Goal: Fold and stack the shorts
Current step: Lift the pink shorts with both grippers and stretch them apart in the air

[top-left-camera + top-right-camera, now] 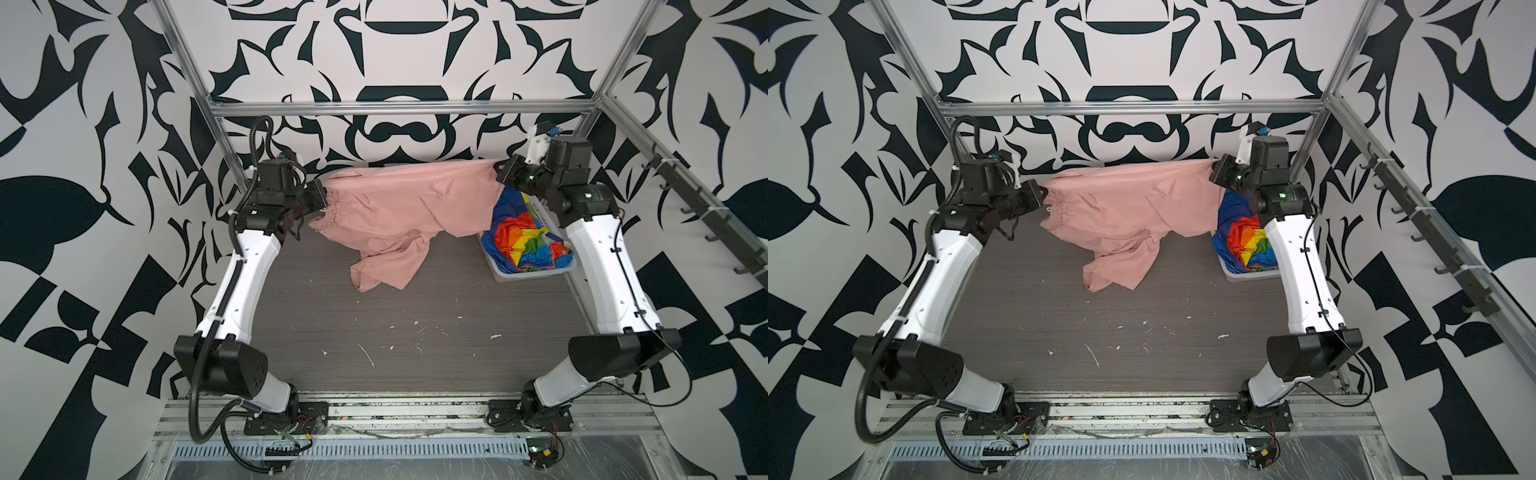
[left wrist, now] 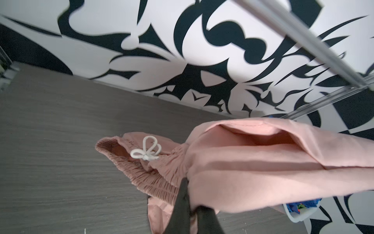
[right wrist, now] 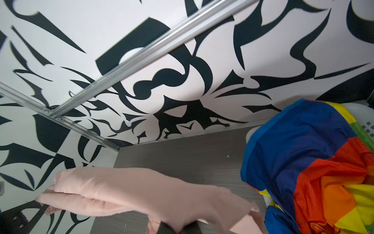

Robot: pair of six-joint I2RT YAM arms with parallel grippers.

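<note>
Left hand (image 1: 321, 203) pinched shut on gathered waist of salmon-pink shorts (image 1: 395, 208). Shorts hung stretched between both hands above surface (image 1: 415, 324), one leg sagging onto it. Likely spread taut for flat lay-down before fold. Right hand (image 1: 500, 169) clamped on opposite edge. Rainbow-striped shorts (image 1: 523, 237) lay heaped in white basket (image 1: 540, 274), far right.

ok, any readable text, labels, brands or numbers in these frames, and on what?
None readable. The salmon-pink cloth shorts, the rainbow-striped shiny shorts, the white perforated plastic basket and the grey wood-grain table carry no lettering; the black-and-white wall pattern is abstract shapes, not writing.
</note>
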